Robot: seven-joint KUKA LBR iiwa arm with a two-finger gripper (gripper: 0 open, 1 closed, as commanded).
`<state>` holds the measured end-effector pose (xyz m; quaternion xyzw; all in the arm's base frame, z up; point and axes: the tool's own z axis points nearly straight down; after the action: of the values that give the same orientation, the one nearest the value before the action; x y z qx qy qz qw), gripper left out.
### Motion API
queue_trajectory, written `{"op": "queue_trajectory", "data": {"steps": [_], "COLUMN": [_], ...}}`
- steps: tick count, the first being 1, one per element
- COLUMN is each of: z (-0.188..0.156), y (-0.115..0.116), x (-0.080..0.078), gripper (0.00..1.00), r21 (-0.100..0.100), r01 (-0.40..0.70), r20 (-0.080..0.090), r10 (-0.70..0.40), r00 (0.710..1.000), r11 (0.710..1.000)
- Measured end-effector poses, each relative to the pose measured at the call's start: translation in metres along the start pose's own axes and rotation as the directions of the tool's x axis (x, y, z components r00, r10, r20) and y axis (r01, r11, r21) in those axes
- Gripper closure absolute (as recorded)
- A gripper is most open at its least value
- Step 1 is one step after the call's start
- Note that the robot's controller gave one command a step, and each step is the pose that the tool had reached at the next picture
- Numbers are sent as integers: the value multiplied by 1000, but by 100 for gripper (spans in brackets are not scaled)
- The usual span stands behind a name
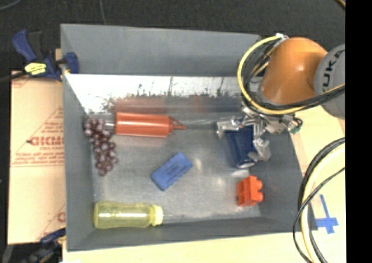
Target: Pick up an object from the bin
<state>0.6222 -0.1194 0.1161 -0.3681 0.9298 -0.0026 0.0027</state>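
End effector (249, 139) is low in the right part of the grey metal bin (174, 47), right on a dark blue rectangular block (237, 148). Spread or clamped: can't tell from this angle. The block's long axis runs roughly from the far wall to the near wall, slightly tilted. Orange dome cover (289, 71) and yellow-black cables (247, 67) sit above it. Black lettering on the grey arm link (332, 70) is cut off; "UK" is legible.

Nearest neighbour is a red-orange toy brick (249, 191), near, on the near-wall side. A light blue flat block (171, 170) lies diagonally to the left; its marking is too small to read. An orange-red tube (142, 123) lies left-right, tip toward the end effector. Dark purple grape bunch (100, 143) at the left wall. Yellow translucent bottle (127, 215) along the near wall, well apart.
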Motion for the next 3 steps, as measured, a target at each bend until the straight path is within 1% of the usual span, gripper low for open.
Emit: {"op": "queue_trajectory", "data": {"steps": [1, 2, 3], "z": [-23, -6, 9], "y": [-30, -13, -12], "x": [-3, -20, -6], "gripper": [0, 0, 0], "r21": [0, 2, 18], "r01": [-296, 74, 387], "r20": [5, 3, 5], "r10": [296, -74, -388], "r00": [955, 997, 922], "r11": [955, 997, 922]}}
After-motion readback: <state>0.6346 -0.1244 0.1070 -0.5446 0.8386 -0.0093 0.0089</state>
